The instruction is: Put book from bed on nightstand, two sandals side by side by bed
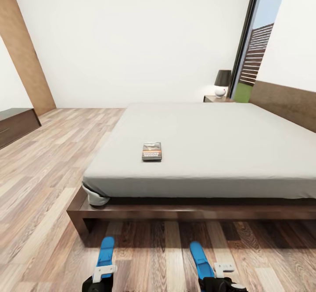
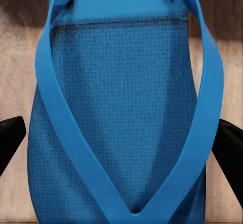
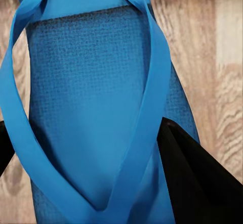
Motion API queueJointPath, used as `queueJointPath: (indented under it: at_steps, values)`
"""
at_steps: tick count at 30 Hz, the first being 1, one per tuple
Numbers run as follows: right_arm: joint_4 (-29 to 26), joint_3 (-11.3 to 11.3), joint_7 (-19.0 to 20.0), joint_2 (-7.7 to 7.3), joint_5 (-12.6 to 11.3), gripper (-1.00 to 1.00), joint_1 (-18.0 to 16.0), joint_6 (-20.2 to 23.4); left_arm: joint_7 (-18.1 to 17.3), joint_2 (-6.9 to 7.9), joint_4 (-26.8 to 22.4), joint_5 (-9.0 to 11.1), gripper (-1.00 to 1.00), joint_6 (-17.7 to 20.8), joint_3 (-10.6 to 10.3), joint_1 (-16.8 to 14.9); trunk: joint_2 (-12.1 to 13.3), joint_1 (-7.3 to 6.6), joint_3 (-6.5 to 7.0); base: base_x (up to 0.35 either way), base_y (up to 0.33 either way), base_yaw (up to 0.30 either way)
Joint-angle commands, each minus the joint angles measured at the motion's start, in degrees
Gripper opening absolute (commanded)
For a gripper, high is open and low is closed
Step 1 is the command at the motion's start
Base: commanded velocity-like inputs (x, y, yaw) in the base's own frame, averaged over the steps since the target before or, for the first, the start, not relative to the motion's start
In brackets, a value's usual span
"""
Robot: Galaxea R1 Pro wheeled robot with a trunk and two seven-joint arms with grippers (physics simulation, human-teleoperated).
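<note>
Sandals (image 1: pixel 105 251) (image 1: pixel 201 259) sit clamped in each pincer (image 1: pixel 103 274) (image 1: pixel 210 275), heels cut off; book (image 1: pixel 152 151) title illegible.

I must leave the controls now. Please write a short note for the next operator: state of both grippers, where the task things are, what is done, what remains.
Left gripper: shut on left sandal, held over the floor at the long side of the bed.
Right gripper: shut on right sandal, same place.
Book: lies on the mattress near the foot edge.
Nightstand: beyond the bed's far corner, lamp on it.
Done: both sandals picked up.
Left: set sandals side by side next to the bed; move book to nightstand.
</note>
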Motion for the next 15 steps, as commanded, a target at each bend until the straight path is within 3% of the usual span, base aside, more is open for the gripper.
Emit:
queueJointPath:
  at_steps: [1,10,15]
  values:
    - [-1.3,0.2,-0.3,-0.18,-0.4,-1.00,0.2,0.4,0.3,0.03,0.0,0.3,-1.00,-0.1,-0.5,0.0,0.0,0.01,-0.28,0.000,0.000,0.000]
    - [-16.6,-0.1,-0.4,-1.80,-0.4,-1.00,5.4,9.4,-0.4,0.03,-0.1,0.3,-1.00,-0.1,-0.4,-0.1,-0.2,0.24,-2.27,0.000,0.000,0.000]
    - [-20.0,-0.3,-0.4,-2.34,-0.5,-1.00,6.4,11.7,-0.5,0.06,-0.2,0.3,-1.00,-0.2,-0.4,-0.1,-0.2,0.37,-3.38,0.000,0.000,0.000]
